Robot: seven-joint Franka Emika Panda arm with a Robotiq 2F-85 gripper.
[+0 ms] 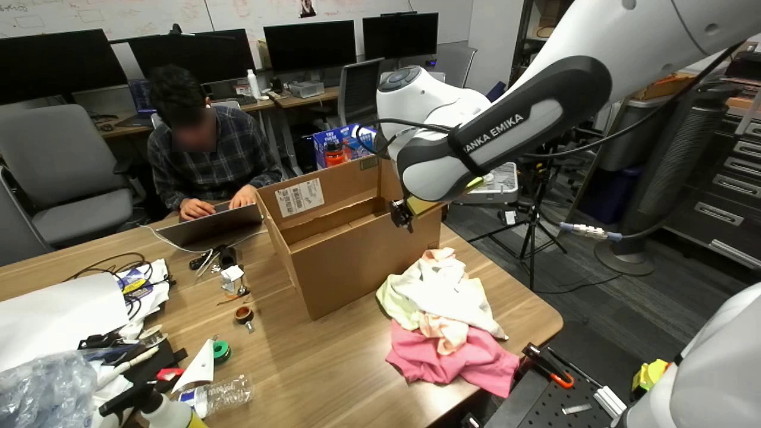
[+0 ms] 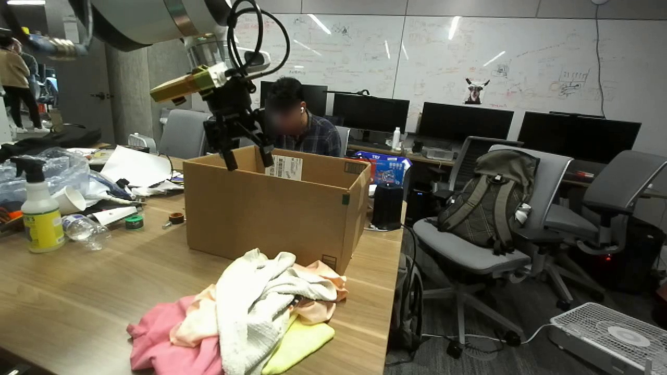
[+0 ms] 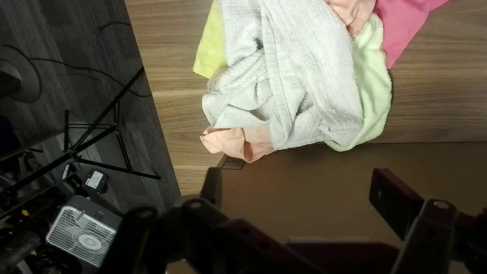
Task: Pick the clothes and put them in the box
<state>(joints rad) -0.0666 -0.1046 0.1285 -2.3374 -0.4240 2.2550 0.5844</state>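
I have my black two-fingered hand (image 2: 249, 159) released, jaws wide apart, near the upper rim of the large brown open-topped cardboard box (image 2: 271, 213). I see the rumpled white, peach, yellow, pale-green and pink fabric clothes (image 2: 250, 307) heaped on the wood-grain desk (image 1: 333, 368) just beside it.

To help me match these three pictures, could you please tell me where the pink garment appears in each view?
In an exterior view: pink garment, low, right of centre.
In an exterior view: pink garment, at bottom, left of centre.
Wrist view: pink garment, top right, cut off by the edge.
Shared landmark: the cardboard box, in all three.
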